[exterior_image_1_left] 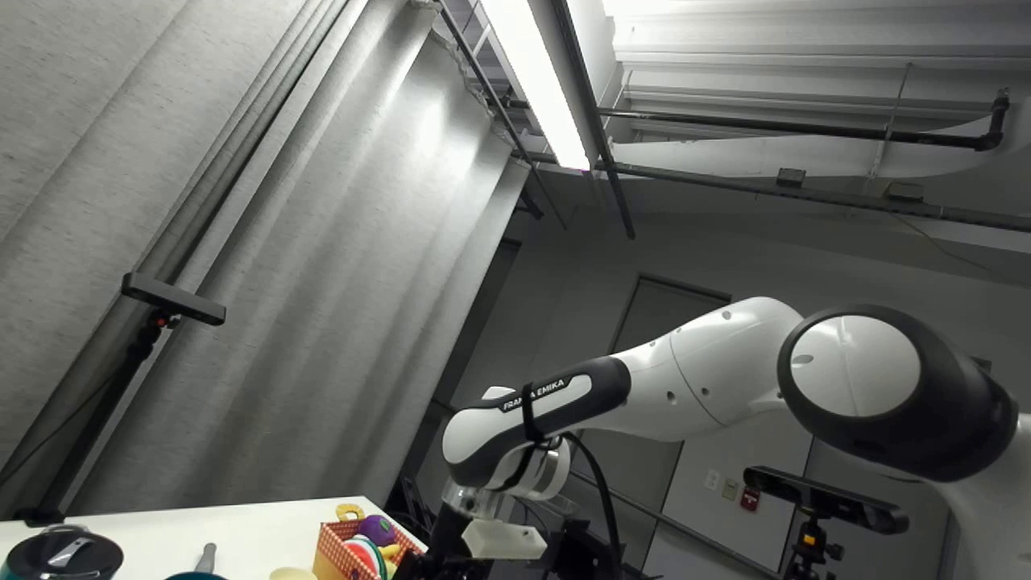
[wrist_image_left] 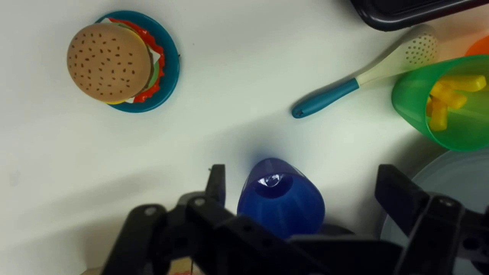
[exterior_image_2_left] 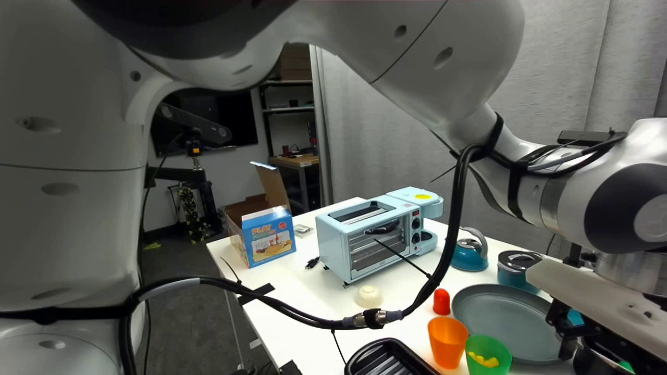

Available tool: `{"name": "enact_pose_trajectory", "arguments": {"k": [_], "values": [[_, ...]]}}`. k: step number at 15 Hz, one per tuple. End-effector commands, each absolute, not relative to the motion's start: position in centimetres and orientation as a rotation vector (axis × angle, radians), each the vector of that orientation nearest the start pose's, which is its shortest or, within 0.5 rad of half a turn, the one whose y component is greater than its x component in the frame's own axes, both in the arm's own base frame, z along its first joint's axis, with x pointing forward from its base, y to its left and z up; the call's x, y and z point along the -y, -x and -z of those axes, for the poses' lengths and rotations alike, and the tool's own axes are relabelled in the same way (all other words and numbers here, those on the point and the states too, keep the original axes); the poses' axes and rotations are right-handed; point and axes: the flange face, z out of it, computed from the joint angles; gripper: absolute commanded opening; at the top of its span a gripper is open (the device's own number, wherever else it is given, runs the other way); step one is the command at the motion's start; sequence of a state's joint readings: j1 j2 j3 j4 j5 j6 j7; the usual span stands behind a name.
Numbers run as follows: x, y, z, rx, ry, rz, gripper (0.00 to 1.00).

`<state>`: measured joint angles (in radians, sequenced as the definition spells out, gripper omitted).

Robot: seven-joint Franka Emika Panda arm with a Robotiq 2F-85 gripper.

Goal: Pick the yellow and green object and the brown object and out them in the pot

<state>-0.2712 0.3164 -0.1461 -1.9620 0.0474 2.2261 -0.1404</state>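
My gripper [wrist_image_left: 301, 182] [exterior_image_2_left: 576, 333] stands open above the table, its fingers wide apart on either side of a blue cup [wrist_image_left: 282, 210]. A gap shows between the cup and each finger. A toy burger [wrist_image_left: 109, 63] with a brown seeded bun sits on a teal plate [wrist_image_left: 170, 82] at the upper left of the wrist view. At its right, a green cup [wrist_image_left: 410, 97] [exterior_image_2_left: 487, 359] holds yellow pieces [wrist_image_left: 445, 97]. Which thing is the yellow and green object, I cannot tell. A teal pot [exterior_image_2_left: 516, 276] [exterior_image_1_left: 64, 554] with a dark lid stands behind the plate in an exterior view.
A slotted spoon [wrist_image_left: 324, 100], a black tray [wrist_image_left: 397, 17] and an orange cup [exterior_image_2_left: 447, 338] lie around the green cup. A large grey plate [exterior_image_2_left: 510, 323] is beside it. A toaster oven [exterior_image_2_left: 365, 234] and kettle [exterior_image_2_left: 469, 255] stand farther back. A basket [exterior_image_1_left: 326, 560] holds toy food.
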Motion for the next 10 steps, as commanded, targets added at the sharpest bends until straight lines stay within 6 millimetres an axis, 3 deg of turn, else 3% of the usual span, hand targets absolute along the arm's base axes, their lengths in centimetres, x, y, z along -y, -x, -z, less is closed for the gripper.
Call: {"name": "enact_pose_trajectory", "arguments": {"k": [1,4,5,10], "values": [[22.8,-53.3,-30.9,-0.416,3.095,-0.019,1.0],[22.2,-52.5,-30.3,-0.393,3.095,-0.021,1.0],[23.0,-53.7,-29.7,-0.424,3.106,-0.063,1.0],[23.0,-53.6,-29.4,-0.424,3.105,-0.072,1.0]]}}
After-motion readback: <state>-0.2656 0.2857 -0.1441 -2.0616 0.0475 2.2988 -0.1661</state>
